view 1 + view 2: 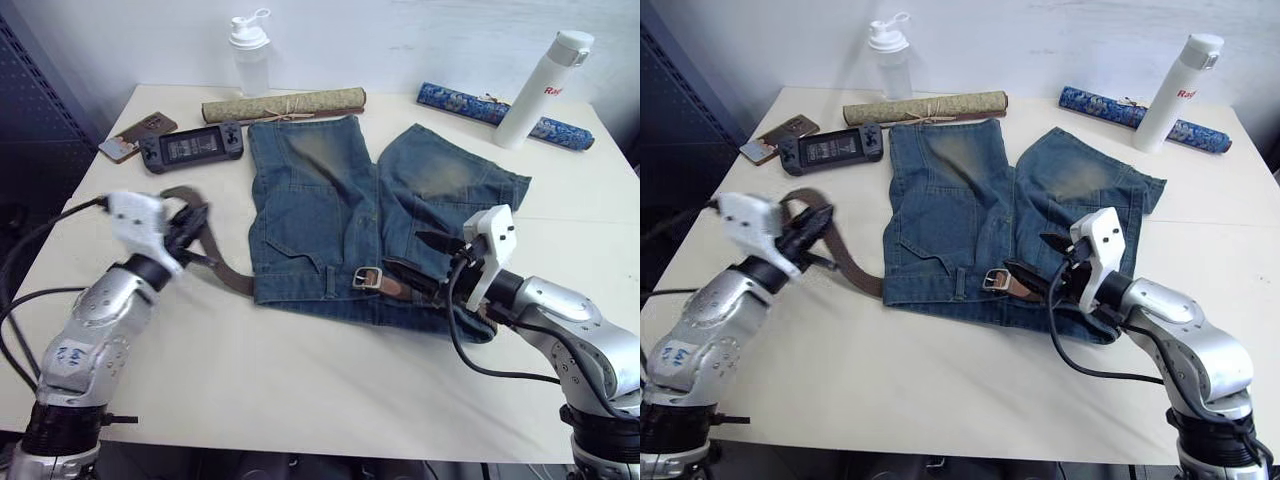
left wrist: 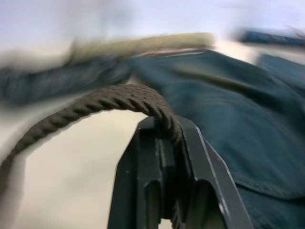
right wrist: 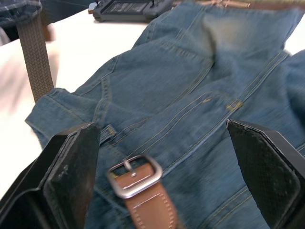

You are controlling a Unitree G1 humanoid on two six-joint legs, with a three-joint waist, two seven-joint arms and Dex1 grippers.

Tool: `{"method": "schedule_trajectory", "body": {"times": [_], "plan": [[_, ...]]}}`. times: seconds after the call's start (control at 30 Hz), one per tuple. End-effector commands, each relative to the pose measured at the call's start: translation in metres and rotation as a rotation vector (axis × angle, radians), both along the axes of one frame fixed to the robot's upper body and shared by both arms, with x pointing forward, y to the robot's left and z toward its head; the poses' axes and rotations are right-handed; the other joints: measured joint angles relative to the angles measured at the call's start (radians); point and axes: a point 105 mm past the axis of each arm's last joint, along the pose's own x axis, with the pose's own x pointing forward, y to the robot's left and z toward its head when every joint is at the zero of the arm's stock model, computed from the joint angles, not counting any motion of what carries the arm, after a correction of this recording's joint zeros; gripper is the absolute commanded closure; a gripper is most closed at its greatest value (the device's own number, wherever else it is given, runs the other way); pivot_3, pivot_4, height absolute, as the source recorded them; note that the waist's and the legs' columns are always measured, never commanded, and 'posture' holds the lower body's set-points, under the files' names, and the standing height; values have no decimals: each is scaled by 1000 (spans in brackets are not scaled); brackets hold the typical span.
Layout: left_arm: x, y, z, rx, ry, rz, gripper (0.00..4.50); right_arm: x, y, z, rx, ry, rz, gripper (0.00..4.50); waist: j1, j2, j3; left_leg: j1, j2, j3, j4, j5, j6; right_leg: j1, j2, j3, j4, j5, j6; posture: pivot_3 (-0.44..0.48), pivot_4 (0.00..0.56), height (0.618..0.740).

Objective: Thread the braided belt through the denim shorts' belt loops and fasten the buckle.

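A: right gripper [image 3: 162, 143] is spread wide, empty, hovering right over the silver buckle [image 3: 134, 176] on the denim shorts [image 1: 340, 200] waistband

B: yep, left gripper [image 2: 167, 157] is pinched on the braided belt [image 1: 215, 262], rough woven strap running sideways off the shorts across the surface [image 1: 300, 370]

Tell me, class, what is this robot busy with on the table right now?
It is putting a belt on a pair of denim shorts. The left gripper is shut on a loop of the belt beside the shorts. The right gripper is open, just in front of the silver buckle, which lies on the waistband. The buckle is not yet fastened.
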Motion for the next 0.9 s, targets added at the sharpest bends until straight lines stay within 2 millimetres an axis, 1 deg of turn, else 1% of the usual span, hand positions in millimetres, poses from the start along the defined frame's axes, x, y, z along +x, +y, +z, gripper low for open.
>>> {"method": "schedule_trajectory", "body": {"times": [0.03, 0.1, 0.17, 0.2, 0.27, 0.33, 0.43, 0.5, 0.6, 0.73, 0.8, 0.9], "plan": [[-13, -33, -7, 406, -165, -185, 4481, -3, 4, 25, -204, -248, 22, 0, -4, 3, 2, 0, 0, 1, -1, 0, 0, -1, 0, 0, -1, 0, 0, 0, 150, 717], [-12, -40, -20, 608, -220, -250, 4481, -1, 7, 30, -357, -379, 43, 0, -5, 4, 2, 0, 2, 4, -3, 0, 0, -3, 1, 1, 0, 0, 0, 0, 150, 717], [-11, -45, -30, 745, -254, -308, 4481, -1, 12, 32, -488, -492, 75, 0, -4, 4, 3, 0, 4, 4, -4, 2, 0, -5, 3, 1, 0, 0, 0, 0, 150, 717], [-10, -46, -33, 803, -272, -325, 4481, -2, 18, 31, -550, -554, 108, 0, -3, 4, 3, 0, 5, 4, -4, 2, -1, -5, 4, 2, 1, 0, 0, 0, 150, 717], [-10, -50, -38, 857, -292, -364, 4481, -6, 27, 29, -621, -637, 154, 0, -2, 4, 3, 0, 6, 5, -4, 3, -1, -5, 6, 2, 1, 0, 0, 0, 150, 717], [-6, -51, -42, 884, -295, -372, 4481, -7, 34, 22, -680, -694, 190, 0, -3, 4, 3, -1, 7, 5, -3, 3, -1, -5, 6, 2, 1, 0, 0, 0, 150, 717], [-3, -53, -45, 926, -300, -384, 4481, -7, 37, 0, -787, -723, 227, 0, -2, 3, 3, -1, 7, 5, -2, 3, 0, -5, 6, 2, 1, 0, 0, 0, 150, 717], [-3, -53, -49, 967, -297, -403, 4481, -5, 36, -9, -826, -729, 218, 0, -3, 3, 3, -1, 7, 4, 0, 3, 0, -3, 6, 0, 1, 0, 0, 0, 150, 717], [-3, -47, -64, 1065, -253, -437, 4481, -3, 32, -16, -876, -739, 202, 0, -3, 3, 4, -1, 7, 2, 6, 3, 1, -1, 6, 1, 5, 0, 0, 0, 150, 717], [0, -35, -84, 1223, -191, -474, 4481, -2, 33, -15, -919, -798, 191, 0, -3, 3, 4, 0, 7, 1, 9, 4, 1, -1, 6, 1, 10, 1, -1, 0, 150, 717], [1, -37, -87, 1223, -185, -491, 4481, -4, 38, -14, -939, -836, 217, 0, -3, 3, 4, 0, 8, 1, 9, 4, 1, -2, 6, 1, 12, 1, -1, 0, 150, 717], [7, -45, -82, 1232, -231, -490, 4481, -9, 46, -20, -942, -845, 278, 0, -3, 3, 4, 0, 8, 1, 9, 4, 1, -2, 6, 1, 12, 1, -1, 0, 150, 717]]}}
